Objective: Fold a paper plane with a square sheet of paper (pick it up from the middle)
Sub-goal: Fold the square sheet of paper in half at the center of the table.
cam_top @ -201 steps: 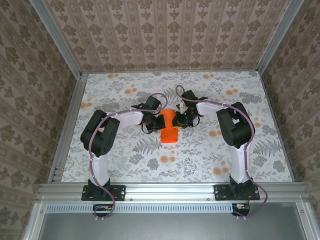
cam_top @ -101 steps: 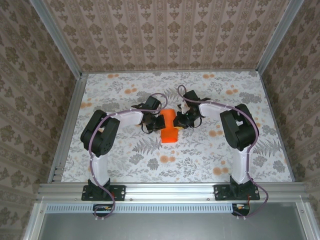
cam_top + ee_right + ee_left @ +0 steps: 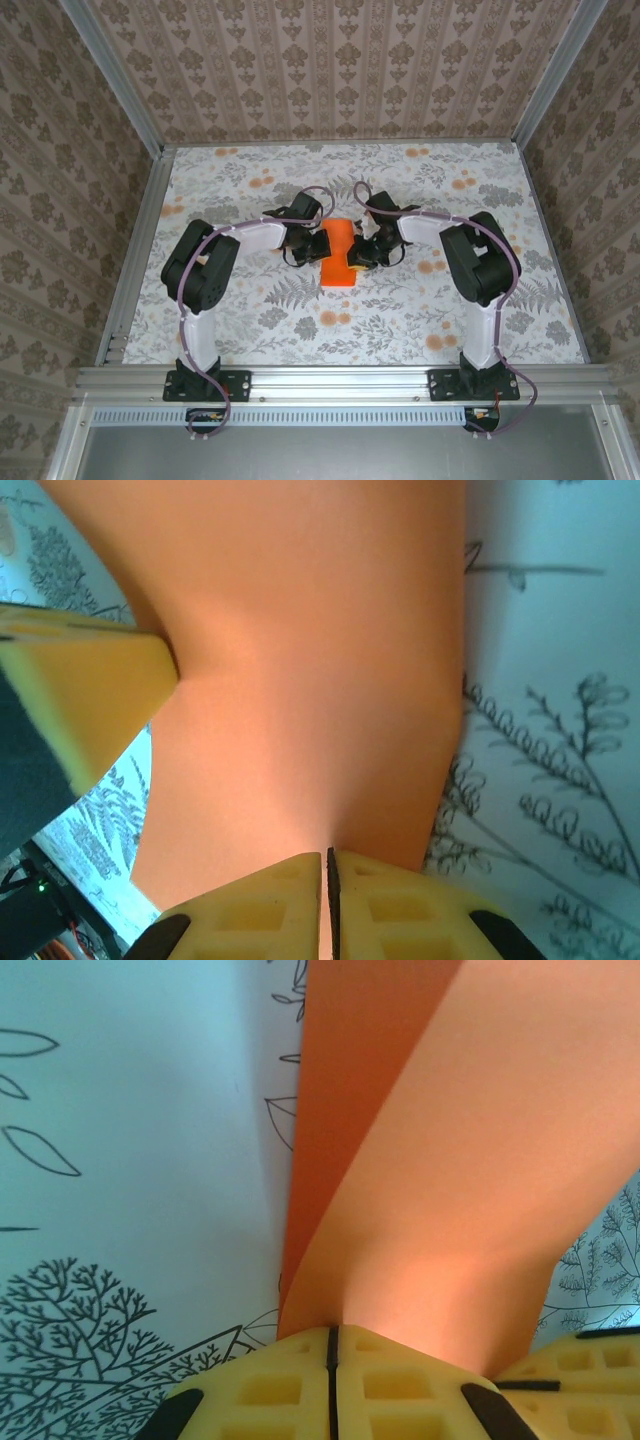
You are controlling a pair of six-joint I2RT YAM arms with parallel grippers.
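My left fingers (image 3: 300, 1385) are pinched together on the left edge of the orange sheet (image 3: 450, 1160), and the paper comes straight out of the seam between them. The sheet is folded narrow at the middle of the floral bench (image 3: 250, 320), between my two arms. My right fingers (image 3: 280, 905) are clamped together on its right edge, opposite the left ones.

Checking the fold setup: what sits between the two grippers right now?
The folded orange sheet spans that gap in the top view; the left gripper and right gripper are each shut on it from opposite sides.
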